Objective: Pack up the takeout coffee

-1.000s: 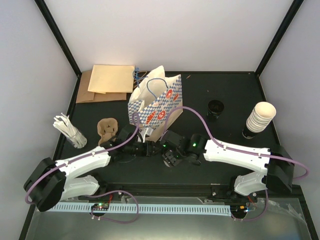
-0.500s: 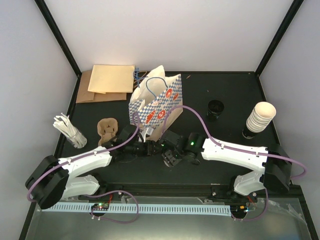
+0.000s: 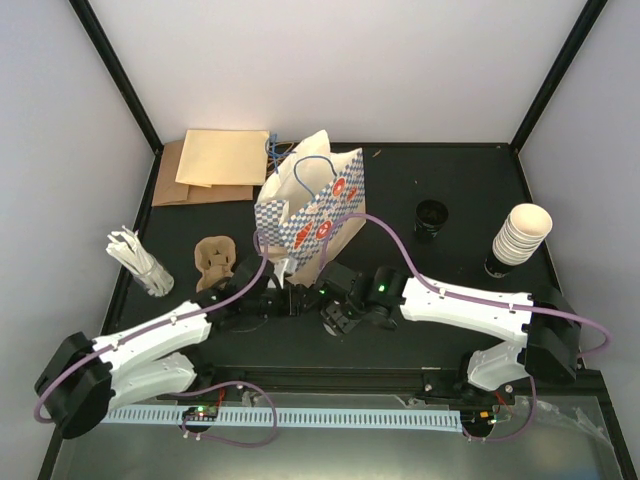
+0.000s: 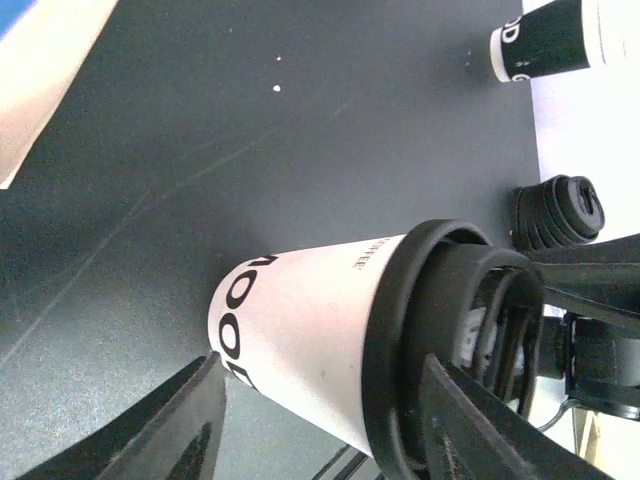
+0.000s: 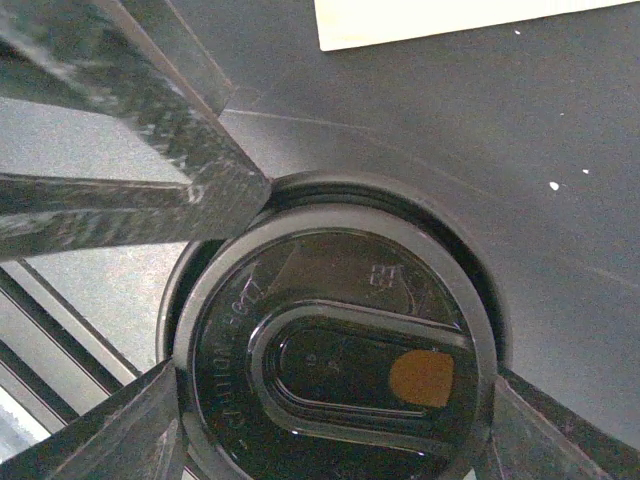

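Cup: a white paper cup (image 4: pixel 300 340) sat between the two grippers just in front of the bag (image 3: pixel 310 215), near the table's middle front; in the top view the arms hid it.
Lid: a black lid (image 5: pixel 335 370) lay over the cup's rim; whether it had snapped fully home could not be told.
Left gripper (image 4: pixel 320 425): its fingers (image 4: pixel 180 425) stood on one side of the cup, near the lid, apparently steadying it; actual contact could not be told.
Right gripper (image 5: pixel 330 330): faced the lid top, fingers spread around its edge, likely to press it down; whether they touched it could not be told.
Why there: judged as a capping step, one arm bracing, the other seating the lid, close to the bag for the next move.
Bag: upright with its mouth open; contents not visible.
Stack (image 3: pixel 520 238): nested cups, far right, well apart.
Spare lids (image 3: pixel 431 215): dark pile right of the bag.
Stirrer holder (image 3: pixel 148 272): white sticks, at left.
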